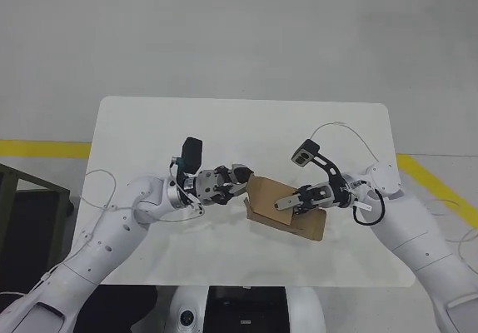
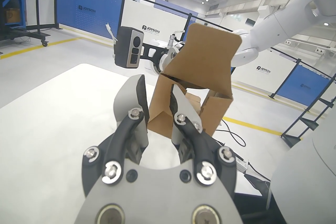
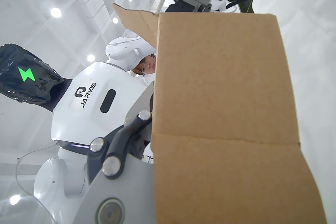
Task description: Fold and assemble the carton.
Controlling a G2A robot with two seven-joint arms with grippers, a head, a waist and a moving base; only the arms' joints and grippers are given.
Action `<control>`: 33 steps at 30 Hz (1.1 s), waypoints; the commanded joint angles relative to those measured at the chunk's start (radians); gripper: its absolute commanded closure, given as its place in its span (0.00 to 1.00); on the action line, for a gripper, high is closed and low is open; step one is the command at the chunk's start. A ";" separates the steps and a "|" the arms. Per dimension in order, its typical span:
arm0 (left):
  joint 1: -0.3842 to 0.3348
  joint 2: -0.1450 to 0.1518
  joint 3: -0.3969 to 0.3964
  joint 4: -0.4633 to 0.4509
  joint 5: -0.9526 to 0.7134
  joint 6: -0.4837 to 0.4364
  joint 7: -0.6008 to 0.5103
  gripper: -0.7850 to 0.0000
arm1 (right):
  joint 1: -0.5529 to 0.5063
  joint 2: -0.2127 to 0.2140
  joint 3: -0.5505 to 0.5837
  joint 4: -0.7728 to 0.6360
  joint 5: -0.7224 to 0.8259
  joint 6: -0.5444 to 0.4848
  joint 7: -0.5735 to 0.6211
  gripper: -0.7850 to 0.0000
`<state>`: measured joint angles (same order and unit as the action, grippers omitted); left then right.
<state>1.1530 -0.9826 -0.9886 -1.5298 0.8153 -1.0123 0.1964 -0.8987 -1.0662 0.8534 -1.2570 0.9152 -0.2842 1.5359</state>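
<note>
A brown carton (image 1: 306, 223) is held partly opened above the table's centre, one flap raised (image 2: 207, 64). My left gripper (image 1: 241, 178) is at its left end and stands slightly open (image 2: 157, 83). One finger (image 2: 181, 104) is inside the carton's open end and the other (image 2: 140, 93) is outside the end wall. I cannot see whether the pads touch the wall. My right gripper (image 1: 287, 202) is shut on the carton's right side. A white finger lies on top of the wall, and another finger (image 3: 145, 104) is pressed against the carton (image 3: 223, 78) from the other side.
The white table (image 1: 222, 125) is bare. A dark metal rack (image 1: 6, 200) stands off its left side. The right arm's wrist camera (image 2: 128, 49) juts out just behind the carton.
</note>
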 commanded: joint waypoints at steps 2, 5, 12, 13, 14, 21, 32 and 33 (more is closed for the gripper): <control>0.029 0.009 -0.030 -0.019 -0.006 0.000 0.001 0.71 | -0.002 0.000 0.001 -0.001 0.001 0.000 0.000 1.00; 0.057 0.018 -0.059 -0.047 -0.028 0.000 0.012 0.71 | -0.003 -0.001 -0.001 0.003 -0.008 0.000 0.000 1.00; 0.076 0.042 -0.088 -0.110 -0.145 0.000 -0.045 0.66 | 0.005 -0.001 -0.008 0.025 -0.075 0.000 0.000 1.00; 0.076 0.047 -0.088 -0.113 -0.182 0.000 -0.066 0.65 | 0.006 -0.001 -0.007 0.026 -0.085 0.000 0.000 1.00; 0.076 0.052 -0.086 -0.109 -0.223 0.000 -0.104 0.62 | 0.007 -0.001 -0.005 0.028 -0.096 -0.002 -0.002 1.00; 0.057 0.108 -0.079 -0.117 -0.667 0.004 -0.494 0.00 | 0.006 0.000 0.009 0.026 -0.153 -0.016 -0.016 1.00; -0.035 0.172 -0.066 -0.113 -1.447 0.402 -1.284 0.00 | 0.005 -0.001 0.018 0.022 -0.199 -0.026 -0.026 1.00; -0.045 0.172 -0.060 -0.107 -1.459 0.436 -1.328 0.00 | 0.004 -0.001 0.018 0.021 -0.202 -0.026 -0.026 1.00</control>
<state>1.1171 -0.8109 -1.0544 -1.6432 -0.6214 -0.6182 -1.0686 -0.8938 -1.0674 0.8714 -1.2348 0.7151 -0.3107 1.5093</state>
